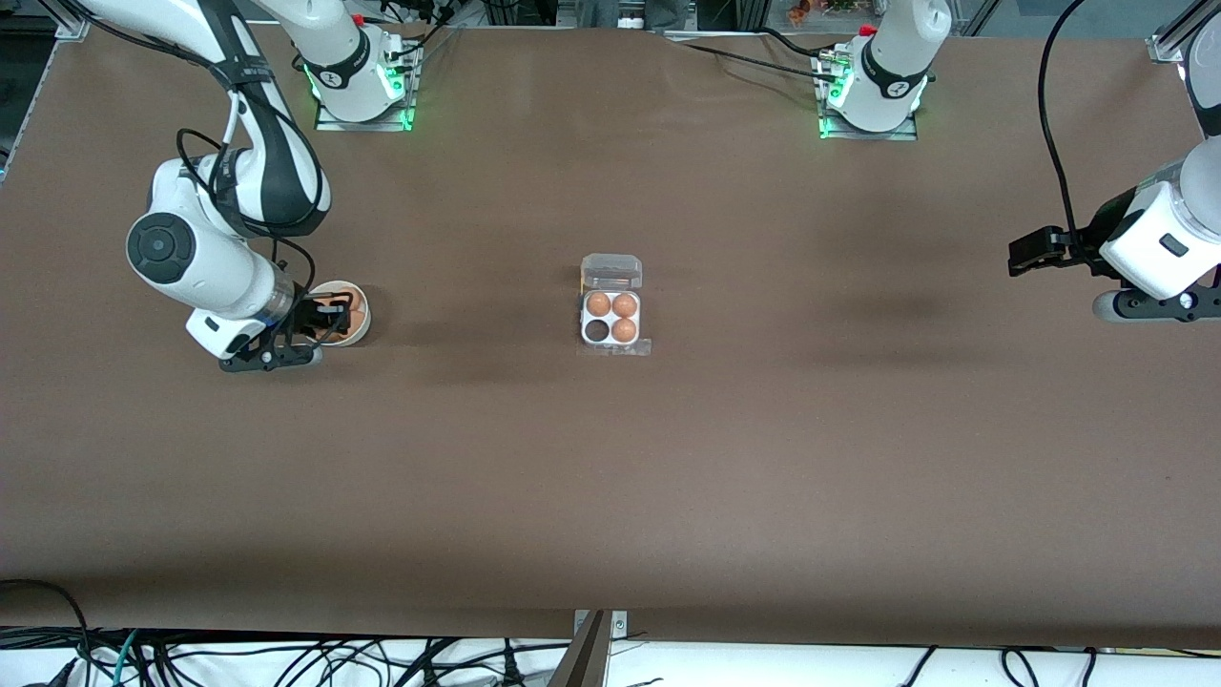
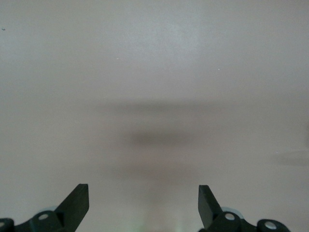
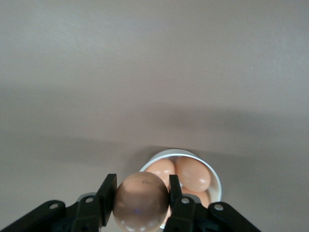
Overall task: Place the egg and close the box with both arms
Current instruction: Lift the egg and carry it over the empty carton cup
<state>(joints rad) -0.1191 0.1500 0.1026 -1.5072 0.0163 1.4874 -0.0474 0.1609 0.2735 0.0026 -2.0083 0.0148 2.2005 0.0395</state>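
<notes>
Your right gripper (image 3: 141,199), above the bowl (image 3: 212,176), clamps the egg (image 3: 141,202) for the box's (image 1: 611,318) vacant cell; your left gripper (image 2: 144,199) waits spread wide, far from it.

The front camera looks steeply down at the tabletop (image 1: 610,496) from high at 6 o'clock, facing both bases. Each wrist camera looks closely past its end effector; the bowl (image 3: 212,175) appears in the right wrist and front views.

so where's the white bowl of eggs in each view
Front view: the white bowl sits toward the right arm's end of the table, under the right gripper.
Right wrist view: bowl below the egg held in the gripper.
Left wrist view: not in it.
Shared landmark: the right gripper.
</notes>
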